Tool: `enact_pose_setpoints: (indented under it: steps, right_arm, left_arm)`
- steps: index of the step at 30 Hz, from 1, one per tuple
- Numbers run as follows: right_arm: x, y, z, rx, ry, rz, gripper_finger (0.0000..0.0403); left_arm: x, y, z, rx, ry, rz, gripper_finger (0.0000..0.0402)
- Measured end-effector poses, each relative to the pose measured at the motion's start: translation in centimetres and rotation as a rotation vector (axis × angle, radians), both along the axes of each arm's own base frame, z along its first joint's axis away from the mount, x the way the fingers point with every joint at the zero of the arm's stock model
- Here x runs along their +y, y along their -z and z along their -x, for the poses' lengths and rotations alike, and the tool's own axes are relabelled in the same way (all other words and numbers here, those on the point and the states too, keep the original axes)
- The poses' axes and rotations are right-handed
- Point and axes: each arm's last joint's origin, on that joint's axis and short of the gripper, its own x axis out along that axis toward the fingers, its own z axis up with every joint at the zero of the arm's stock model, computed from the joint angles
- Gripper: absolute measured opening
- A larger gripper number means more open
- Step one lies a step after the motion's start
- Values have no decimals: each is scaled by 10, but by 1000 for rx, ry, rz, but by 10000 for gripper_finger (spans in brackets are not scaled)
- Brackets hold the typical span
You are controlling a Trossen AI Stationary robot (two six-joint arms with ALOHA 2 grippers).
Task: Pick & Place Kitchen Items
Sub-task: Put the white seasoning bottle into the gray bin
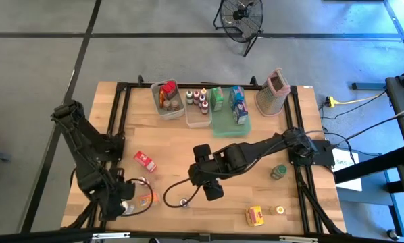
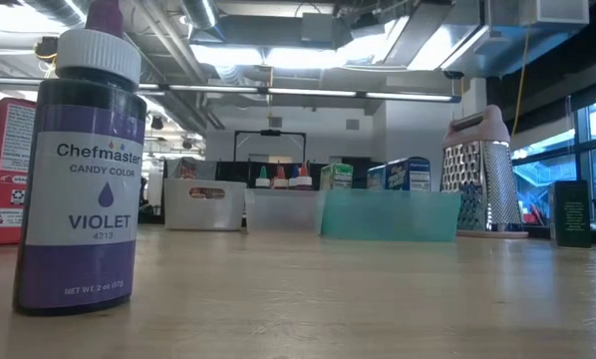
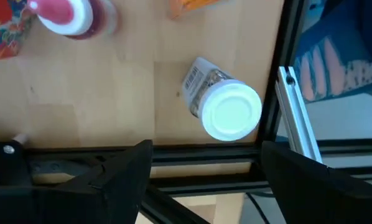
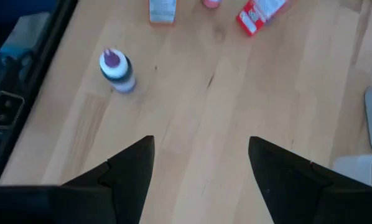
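Note:
Kitchen items lie scattered on the wooden table. A jar with a white cap stands at the near left corner. My left gripper hangs open above it, pointing down, touching nothing. Close by are a pink-capped bottle, an orange packet and a red packet. A violet colour bottle stands upright near the front edge. My right gripper hovers open to its right, above bare wood. A yellow box, a small jar and a green jar stand at the near right.
Along the far edge stand two clear bins with jars and bottles, a green tray with boxes, and a metal grater with a pink top. A black frame rail runs along the table's edges.

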Motion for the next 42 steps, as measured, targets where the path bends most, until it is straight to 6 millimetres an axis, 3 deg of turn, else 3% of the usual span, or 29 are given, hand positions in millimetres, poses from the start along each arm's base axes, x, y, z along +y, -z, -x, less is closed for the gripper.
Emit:
enact_pose_setpoints:
  steps: [11,22,32,42]
  right_arm:
    - [29,-5,4,-87,-29,-59,261]
    - [57,-9,11,-171,-46,-85,261]
    - [57,-10,11,-182,-34,-70,261]
    - [57,-10,11,-182,-36,-70,261]
  left_arm:
    - [-18,3,16,-105,-24,-25,294]
    - [-37,34,10,-44,134,-129,294]
    - [-48,59,4,-10,245,-215,294]
    - [-58,67,-1,-35,343,-164,294]
